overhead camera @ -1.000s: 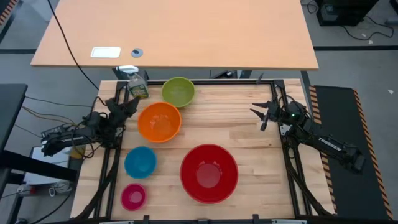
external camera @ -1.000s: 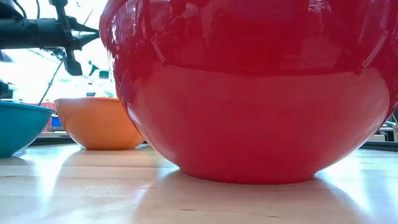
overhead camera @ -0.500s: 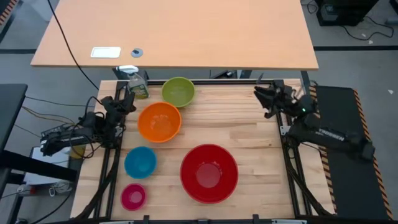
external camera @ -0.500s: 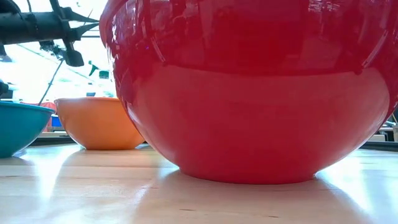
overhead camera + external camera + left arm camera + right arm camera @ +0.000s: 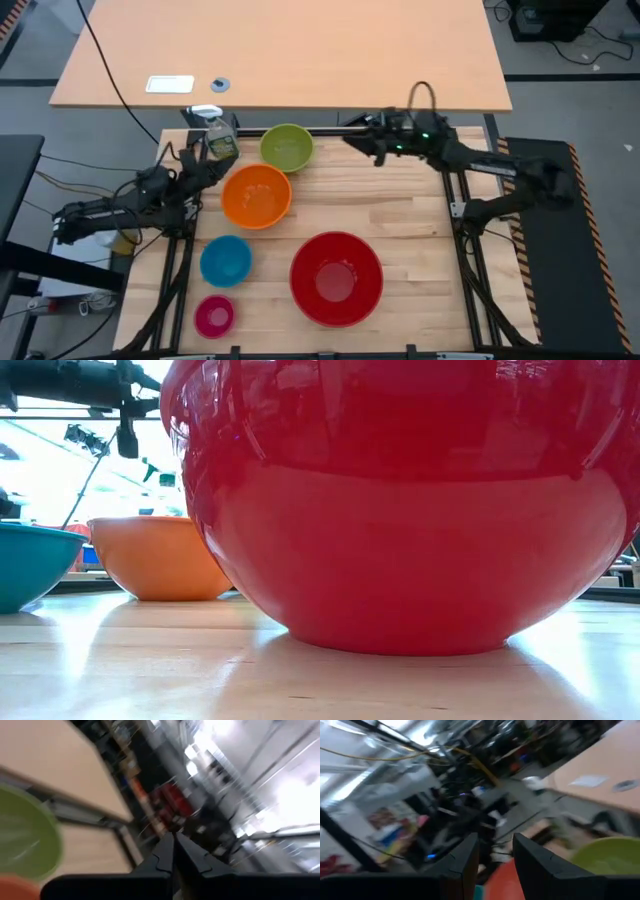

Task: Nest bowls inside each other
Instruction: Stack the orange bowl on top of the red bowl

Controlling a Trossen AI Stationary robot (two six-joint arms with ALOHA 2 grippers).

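Observation:
Five bowls stand apart on the wooden table, each on its base: yellow-green (image 5: 287,148) at the far edge, orange (image 5: 256,195) near it, blue (image 5: 225,260), pink (image 5: 214,316) at the near left, and the big red one (image 5: 336,278), which fills the low view (image 5: 400,510). My left gripper (image 5: 210,162) hovers shut beside the orange bowl's left rim, raised above the table (image 5: 150,380), its fingers (image 5: 174,851) together. My right gripper (image 5: 352,141) hangs open and empty over the far edge, right of the yellow-green bowl (image 5: 610,855).
A green spray bottle (image 5: 220,137) stands at the far left corner, close to the yellow-green bowl. A light wooden desk (image 5: 280,50) lies beyond the far edge. Dark frame rails (image 5: 470,250) run along the table's left and right sides. Bare wood lies between the red bowl and the far edge.
My right gripper has swung up from the table's right edge toward the far edge and leftward, nearer the yellow-green bowl, rolling as it went. My left gripper has risen a little and tipped downward. The bowls have stayed where they were.

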